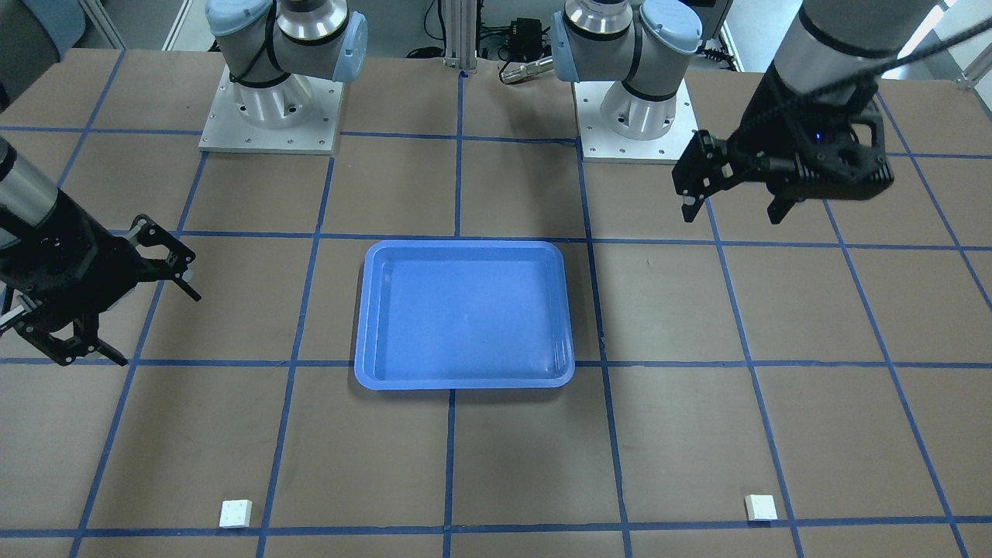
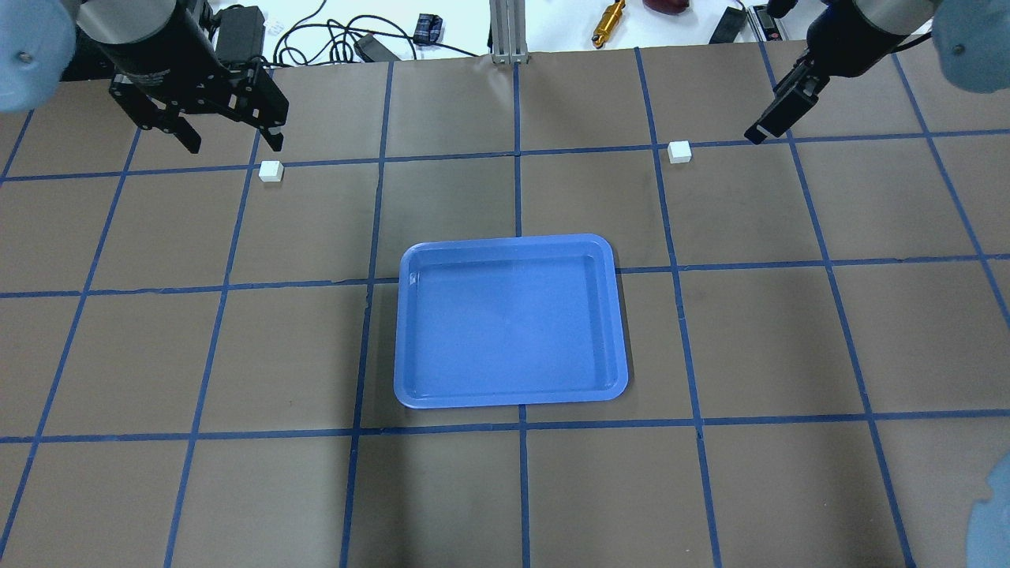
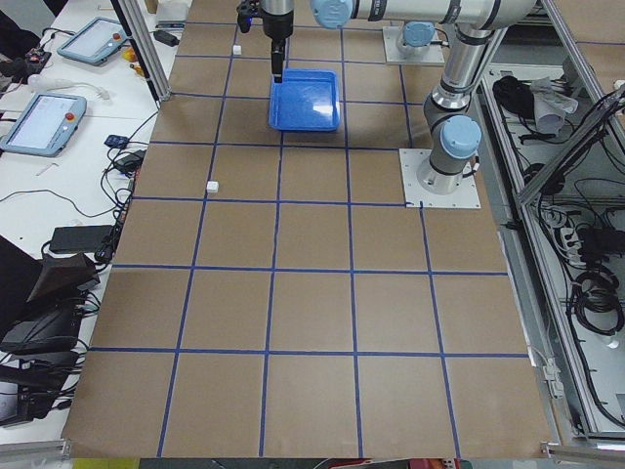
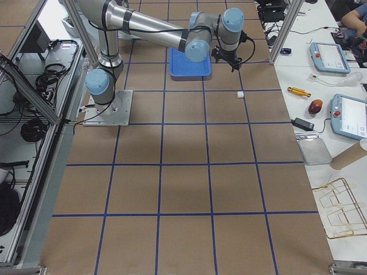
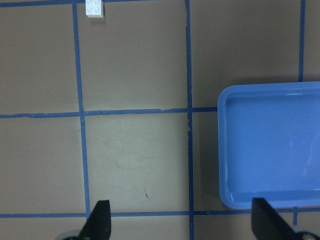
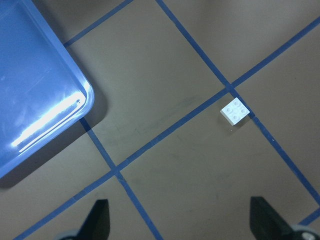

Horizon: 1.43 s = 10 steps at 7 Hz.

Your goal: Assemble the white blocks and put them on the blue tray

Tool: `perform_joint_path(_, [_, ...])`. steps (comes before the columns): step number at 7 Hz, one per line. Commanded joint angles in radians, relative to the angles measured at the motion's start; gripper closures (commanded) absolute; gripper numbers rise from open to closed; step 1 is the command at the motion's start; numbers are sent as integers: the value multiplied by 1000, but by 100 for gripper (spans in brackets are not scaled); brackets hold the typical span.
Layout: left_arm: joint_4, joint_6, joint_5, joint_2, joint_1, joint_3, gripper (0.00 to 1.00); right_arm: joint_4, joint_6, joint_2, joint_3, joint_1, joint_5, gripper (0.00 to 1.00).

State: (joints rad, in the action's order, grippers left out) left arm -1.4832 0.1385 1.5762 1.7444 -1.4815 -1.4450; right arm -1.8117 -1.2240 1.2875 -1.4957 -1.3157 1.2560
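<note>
The blue tray lies in the middle of the table, with nothing in it. One white block sits on the table beyond its far left corner, the other white block beyond its far right corner. They lie far apart. My left gripper hangs open and empty above the table, well short of the left block. My right gripper hangs open and empty to the right of the right block. The front view shows both blocks near the table's operator-side edge.
The table is brown with blue tape grid lines. The two arm bases stand at the robot's edge. Cables, a yellow tool and small items lie on the white bench beyond the far edge.
</note>
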Motion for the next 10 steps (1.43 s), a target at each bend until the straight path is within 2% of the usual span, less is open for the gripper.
perform_joint_path(1, [169, 49, -24, 145, 12, 2, 0, -59, -196, -113, 53, 12, -50, 0])
perform_joint_path(2, [251, 49, -30, 209, 20, 5, 0, -66, -292, -170, 95, 12, -97, 0])
perform_joint_path(5, [276, 133, -28, 372, 78, 102, 0, -66, -587, -299, 198, 16, -115, 0])
perform_joint_path(6, [337, 159, -18, 427, 99, 121, 0, -69, -662, -338, 213, 19, -172, 0])
perform_joint_path(7, [397, 186, -12, 495, 122, 130, 0, -80, -669, -374, 221, 27, -202, 0])
perform_joint_path(8, [396, 194, 1, 535, 136, 168, 0, -92, -672, -413, 232, 27, -219, 0])
perform_joint_path(10, [397, 118, 19, 576, 139, 178, 0, -107, -686, -482, 261, 27, -236, 0])
